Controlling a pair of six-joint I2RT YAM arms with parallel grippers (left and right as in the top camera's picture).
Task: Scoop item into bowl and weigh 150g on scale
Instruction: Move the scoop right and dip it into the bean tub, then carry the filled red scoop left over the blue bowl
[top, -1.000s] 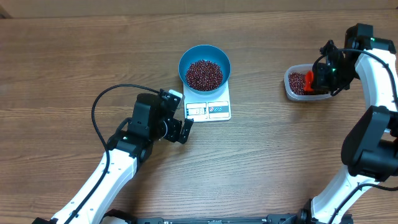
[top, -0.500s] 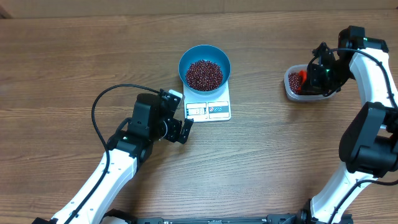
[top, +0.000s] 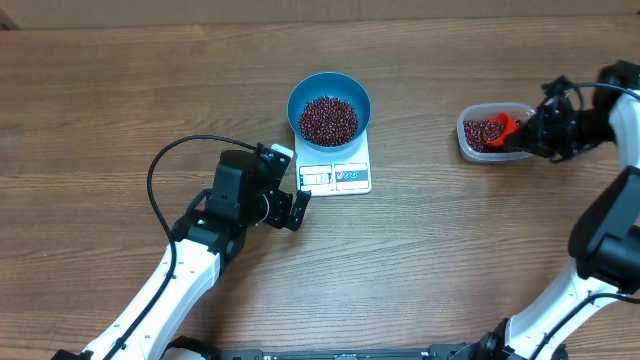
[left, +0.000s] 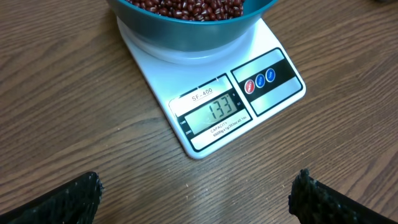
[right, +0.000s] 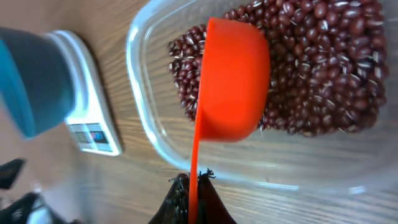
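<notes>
Beans sit in the blue bowl on the scale, which shows 133 — short of target. Right gripper, clamped on an orange scoop in the tub, needs a small top-up load; left gripper gapes wide.

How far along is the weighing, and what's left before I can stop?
Done: the blue bowl sits on the scale with beans heaped in it, and the display reads 133. In hand: the right gripper, jaws shut on the orange scoop, holds it in the clear tub of beans. The left gripper hangs open by the scale. Left: carry over a small top-up to reach 150.
</notes>
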